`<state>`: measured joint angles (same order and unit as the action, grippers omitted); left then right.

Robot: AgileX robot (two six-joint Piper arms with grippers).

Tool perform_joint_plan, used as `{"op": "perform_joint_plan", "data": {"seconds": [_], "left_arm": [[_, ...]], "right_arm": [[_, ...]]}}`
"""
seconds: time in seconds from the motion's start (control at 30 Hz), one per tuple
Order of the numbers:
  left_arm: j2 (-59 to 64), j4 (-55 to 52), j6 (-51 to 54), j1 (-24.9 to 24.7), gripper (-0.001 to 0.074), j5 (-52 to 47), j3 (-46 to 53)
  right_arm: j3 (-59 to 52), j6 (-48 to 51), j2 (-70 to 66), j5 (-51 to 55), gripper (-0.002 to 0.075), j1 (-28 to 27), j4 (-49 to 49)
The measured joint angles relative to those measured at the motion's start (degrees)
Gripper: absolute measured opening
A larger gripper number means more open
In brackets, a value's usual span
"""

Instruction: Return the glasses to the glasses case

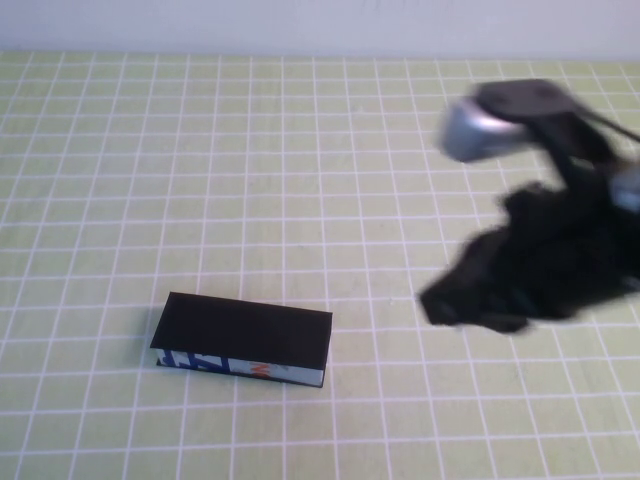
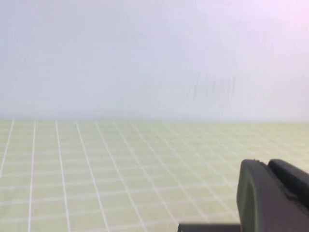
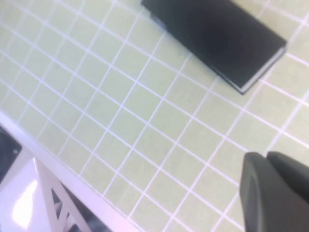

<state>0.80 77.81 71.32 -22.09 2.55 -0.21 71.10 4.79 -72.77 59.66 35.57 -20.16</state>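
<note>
The glasses case (image 1: 243,340) lies closed on the green checked cloth at the front left of centre, its black lid flat and its white printed side facing me. It also shows in the right wrist view (image 3: 217,41). The glasses are out of view. My right gripper (image 1: 440,300) is blurred, hovering above the table to the right of the case, well apart from it. In its wrist view the right gripper (image 3: 265,157) has its fingers together with nothing between them. My left gripper (image 2: 267,164) shows only in its wrist view, fingers together, empty, facing the far wall.
The green gridded cloth (image 1: 300,180) covers the table up to a white wall (image 1: 320,25) at the back. The right wrist view shows the table's edge and a white frame (image 3: 43,193) beyond it.
</note>
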Motion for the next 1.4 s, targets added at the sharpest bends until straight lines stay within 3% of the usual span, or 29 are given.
{"op": "perform_joint_plan", "data": {"seconds": [0.63, 1.2, 1.3, 1.4], "left_arm": [[0.00, 0.10, 4.97, 0.00, -0.0002, -1.19, 1.68], [0.00, 0.10, 4.97, 0.00, -0.0002, -1.19, 1.76], [0.00, 0.10, 4.97, 0.00, -0.0002, -1.19, 1.76], [0.00, 0.10, 4.97, 0.00, -0.0002, -1.19, 1.76]], "right_arm": [[-37.59, -15.90, 60.96, -12.80, -0.0011, 0.00, 11.22], [-44.91, -16.84, 64.69, -19.12, -0.0011, 0.00, 14.57], [-47.46, -16.84, 64.69, -24.84, -0.0011, -0.25, 19.23], [-52.31, -16.84, 64.69, -34.57, -0.0011, -5.84, 24.90]]}}
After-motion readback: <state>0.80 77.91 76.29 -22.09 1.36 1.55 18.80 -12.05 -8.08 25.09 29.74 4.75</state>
